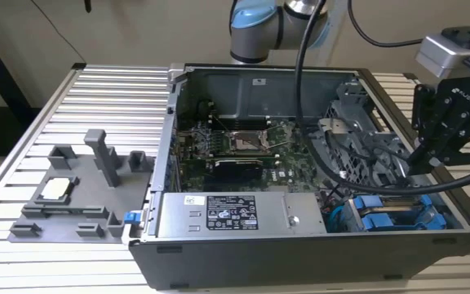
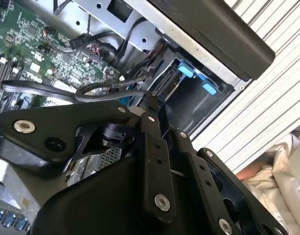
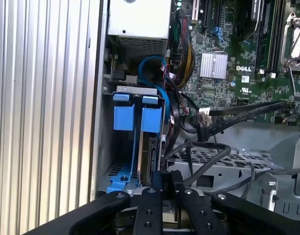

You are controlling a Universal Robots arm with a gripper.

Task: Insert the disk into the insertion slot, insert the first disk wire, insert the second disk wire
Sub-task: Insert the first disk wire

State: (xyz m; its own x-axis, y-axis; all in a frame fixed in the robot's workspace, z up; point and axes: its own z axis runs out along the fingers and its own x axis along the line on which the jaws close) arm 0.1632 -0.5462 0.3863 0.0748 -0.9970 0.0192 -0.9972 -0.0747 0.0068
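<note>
In the exterior view, the black tool (image 1: 428, 160) hung over the open dark computer case (image 1: 300, 263), at the exterior view's right. In the second wrist view, bright blue plastic tabs (image 2: 187, 71) edged the bay. In the first wrist view, the silver-grey disk (image 3: 150, 147) in its blue carrier stood on edge inside the grey metal insertion slot (image 3: 135, 90), with black cables (image 3: 248, 109) near. The tool was nearly together, with a small gap left.

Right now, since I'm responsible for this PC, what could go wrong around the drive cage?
Loose black cables loop right beside the gripper, so it could snag or pinch them. The disk stands in the drive cage close to the gripper, so an off-line move might strike its blue carrier.
</note>
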